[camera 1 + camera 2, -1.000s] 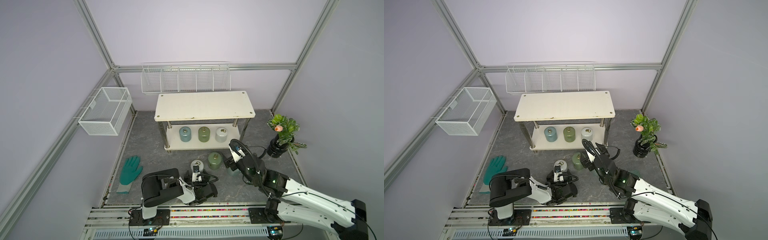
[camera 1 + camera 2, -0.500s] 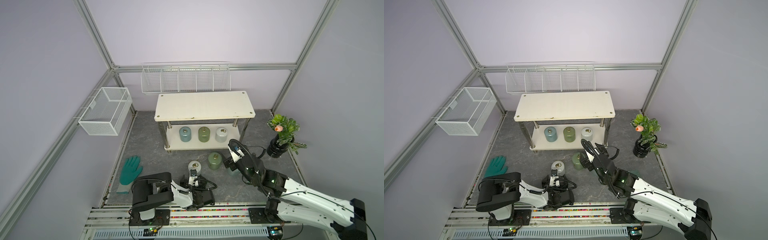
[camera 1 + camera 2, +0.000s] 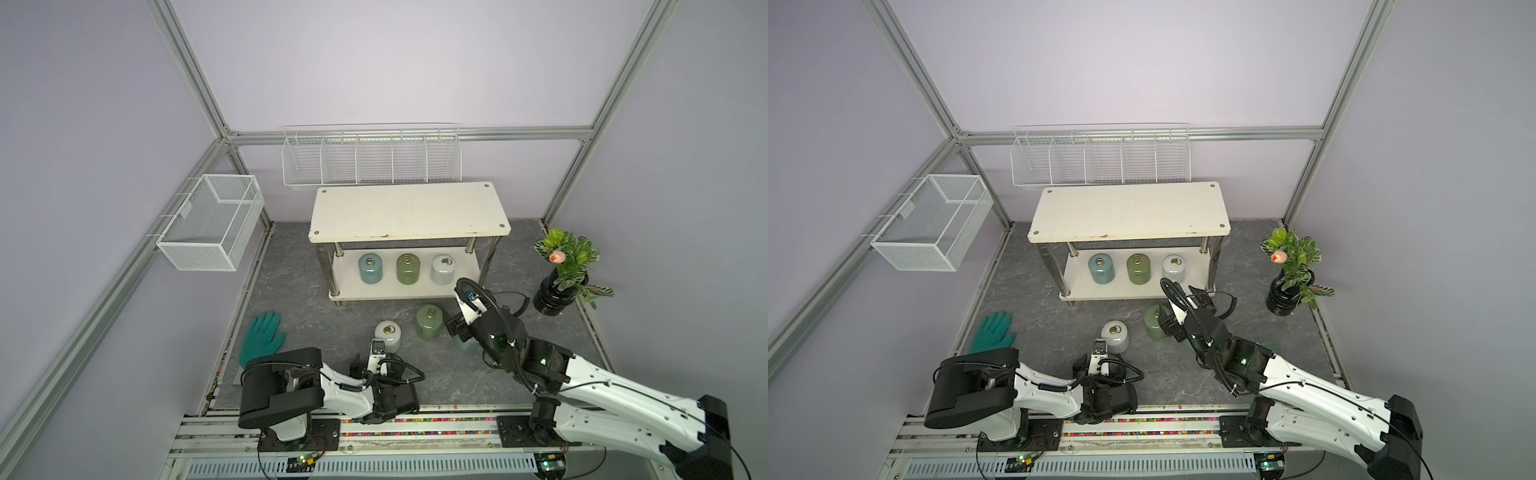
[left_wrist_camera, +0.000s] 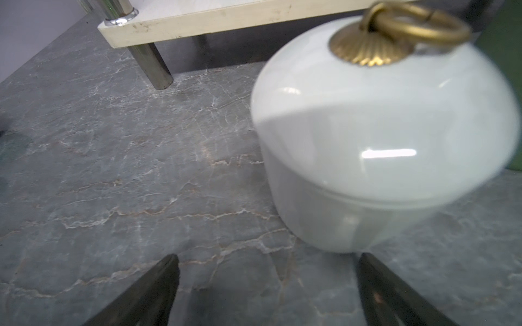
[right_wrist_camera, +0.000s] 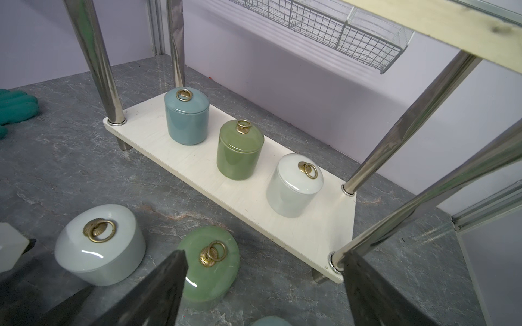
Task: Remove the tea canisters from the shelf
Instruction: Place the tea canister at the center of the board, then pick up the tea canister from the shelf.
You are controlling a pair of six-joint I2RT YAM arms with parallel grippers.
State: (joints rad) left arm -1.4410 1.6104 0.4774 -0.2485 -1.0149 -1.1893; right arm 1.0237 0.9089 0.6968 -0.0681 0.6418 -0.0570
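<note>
Left gripper (image 4: 268,256): jaws wide open and empty, low over the grey marbled floor (image 4: 113,169); the white glossy ceramic canister with brass ring (image 4: 381,141) stands just beyond the fingertips, and a push forward could slide or tip it
Right gripper (image 5: 264,254): jaws open, nothing between them, raised over the floor near the right end of the shelf
Floor canisters: the pale green ceramic canister (image 3: 429,322) stands just left of the right arm, and a pale blue canister (image 5: 271,322) is mostly hidden under it; a careless swing may knock them
Two-tier shelf of cream boards (image 3: 415,293): on the lower board a pale blue jar (image 3: 370,269), an olive green jar (image 3: 408,269) and a white jar (image 3: 443,269) stand in a row, not yet removed
In the way: the near right chrome post (image 3: 489,259) and the wide top board (image 3: 409,212) leave a narrow entry to the white jar; fingers may strike them, and glazed sides may slip
Around: teal rubber glove (image 3: 262,338) near left, black vase with plant (image 3: 555,297) at the right, white wire baskets (image 3: 372,160) on the walls, all well apart from the work
</note>
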